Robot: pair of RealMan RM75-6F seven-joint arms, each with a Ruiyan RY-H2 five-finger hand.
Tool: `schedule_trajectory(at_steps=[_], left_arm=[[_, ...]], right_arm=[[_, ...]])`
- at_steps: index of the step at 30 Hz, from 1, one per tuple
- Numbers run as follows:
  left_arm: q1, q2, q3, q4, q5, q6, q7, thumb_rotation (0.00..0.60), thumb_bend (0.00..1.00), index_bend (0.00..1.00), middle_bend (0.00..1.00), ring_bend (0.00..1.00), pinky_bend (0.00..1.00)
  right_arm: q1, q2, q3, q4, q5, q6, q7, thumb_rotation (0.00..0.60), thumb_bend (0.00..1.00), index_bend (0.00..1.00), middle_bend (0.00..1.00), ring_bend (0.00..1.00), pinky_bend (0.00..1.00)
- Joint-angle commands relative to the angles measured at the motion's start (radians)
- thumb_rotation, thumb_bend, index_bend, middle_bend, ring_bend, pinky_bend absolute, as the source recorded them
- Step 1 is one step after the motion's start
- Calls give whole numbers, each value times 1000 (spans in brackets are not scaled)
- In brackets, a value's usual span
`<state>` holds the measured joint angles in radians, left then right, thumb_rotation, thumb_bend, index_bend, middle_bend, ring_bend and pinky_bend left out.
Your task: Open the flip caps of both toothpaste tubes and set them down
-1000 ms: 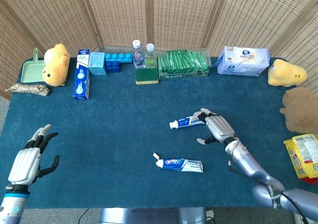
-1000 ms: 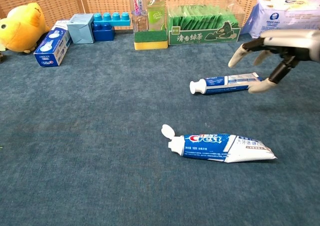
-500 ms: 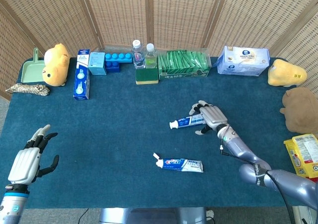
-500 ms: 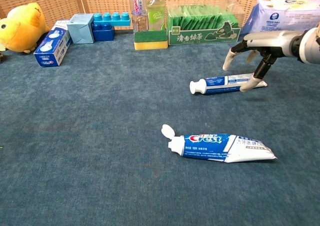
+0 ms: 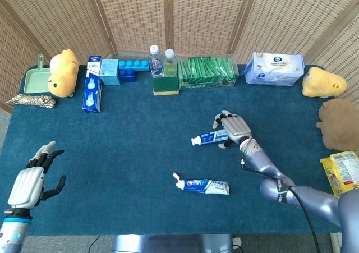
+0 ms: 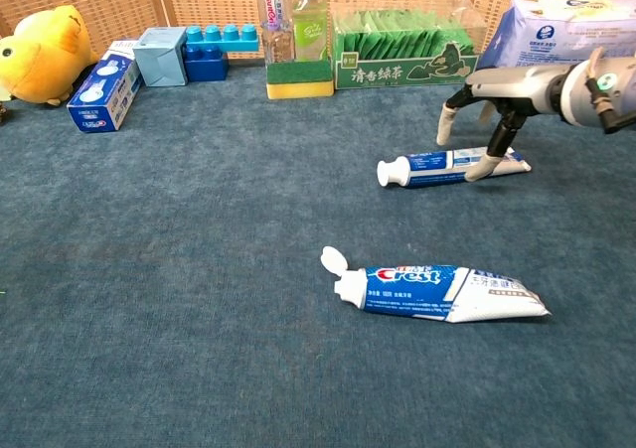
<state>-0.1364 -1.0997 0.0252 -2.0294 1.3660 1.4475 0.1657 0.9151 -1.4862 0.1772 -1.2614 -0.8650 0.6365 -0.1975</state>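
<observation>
Two toothpaste tubes lie on the blue cloth. The near Crest tube (image 6: 442, 291) (image 5: 203, 185) has its white flip cap (image 6: 333, 260) standing up, open, at its left end. The far tube (image 6: 437, 165) (image 5: 206, 138) lies with its white cap (image 6: 390, 173) pointing left and looking closed. My right hand (image 6: 512, 85) (image 5: 231, 128) arches over the far tube's tail end, fingers spread; one fingertip (image 6: 478, 168) touches the tube's front side, the others stand behind it. My left hand (image 5: 31, 180) hangs at the table's front left, open and holding nothing, seen only in the head view.
Along the back edge stand a yellow plush (image 5: 61, 72), a blue box (image 5: 92, 91), blue blocks (image 5: 128, 69), two bottles (image 5: 162, 61) behind a sponge, a green packet box (image 5: 206, 73) and a tissue pack (image 5: 275, 69). Plush toys and a snack bag (image 5: 342, 177) sit at the right.
My right hand has moved left and away from me along the far tube, and lowered until its fingers straddle the tube's tail. Both tubes and the left hand stayed put.
</observation>
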Motion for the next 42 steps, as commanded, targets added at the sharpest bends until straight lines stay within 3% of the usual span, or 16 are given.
schedule_trajectory(at_steps=[1,7,13,25,28,33,42], left_arm=[[3,2,-2,1,0,-1,-2,559,419,151,16,0,125],[9,3,-5,3,3,-6,-11,562,418,145,13,0,123],[19,6,-9,5,7,-3,-21,563,419,140,7,0,120],[39,13,-10,8,25,9,-40,556,419,137,0,0,114],[43,16,-10,8,29,11,-44,559,418,137,0,0,111],[51,23,-12,6,40,20,-54,557,418,133,0,0,109],[44,22,-21,0,63,12,-56,559,418,128,0,0,110]], right_arm=[[24,-19,-6,24,28,-9,-31,600,95,347,197,53,204],[42,-36,-19,41,62,-14,-64,600,99,353,200,55,206],[61,-45,-28,46,99,-23,-92,600,215,384,204,62,207],[100,-52,-28,38,145,-33,-115,600,314,591,266,123,252],[106,-57,-31,40,153,-30,-121,600,350,670,326,172,295],[89,-45,-13,12,136,-2,-84,600,416,855,493,347,453],[24,7,-2,-68,61,44,6,600,484,928,685,574,685]])
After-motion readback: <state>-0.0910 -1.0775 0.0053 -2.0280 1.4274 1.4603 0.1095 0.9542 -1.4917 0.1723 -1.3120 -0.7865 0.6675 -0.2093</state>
